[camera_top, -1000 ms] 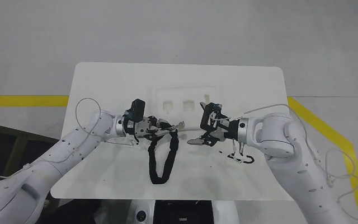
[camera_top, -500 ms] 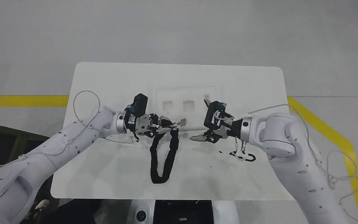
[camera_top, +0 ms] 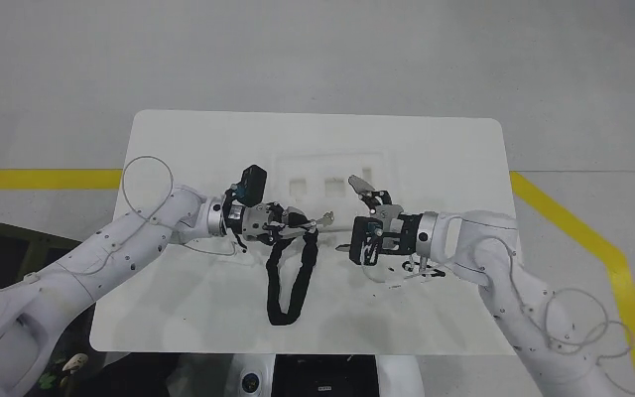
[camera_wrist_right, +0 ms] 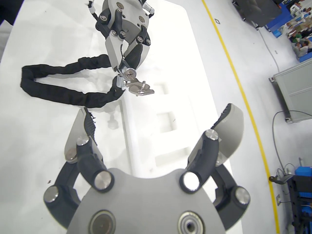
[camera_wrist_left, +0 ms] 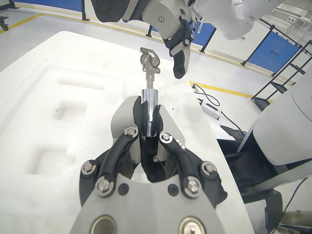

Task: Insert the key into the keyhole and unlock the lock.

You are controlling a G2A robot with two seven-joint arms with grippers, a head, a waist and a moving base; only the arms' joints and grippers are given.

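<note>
The white table carries the loop of the black sleeved chain, and here is the first danger. The chain hangs from the lock cylinder and seems to rest partly on the table, so its weight can pull the cylinder down or drag when a turn is applied.

The left gripper is clenched on this chrome cylinder and holds it above the table, near the middle. The cylinder is round and smooth, so it can probably slip round between the pads if the key is turned hard.

The right gripper stands wide apart and grasps nothing, just beside the head of the key. If it closes a little off, it can catch the small ring instead of the head. It can also push the key sideways and bend it.

The key sits with its blade in the keyhole, but part of the blade shows outside. It seems not fully seated, and a turn in that state would likely jam.

Counted:
- one table, with two small square recesses and one narrow slot
- one chain
- two grippers
- one lock cylinder
- one key in the keyhole
- one ring

A second flat metal piece hangs on the ring. Whether it is a spare key cannot be told.
</note>
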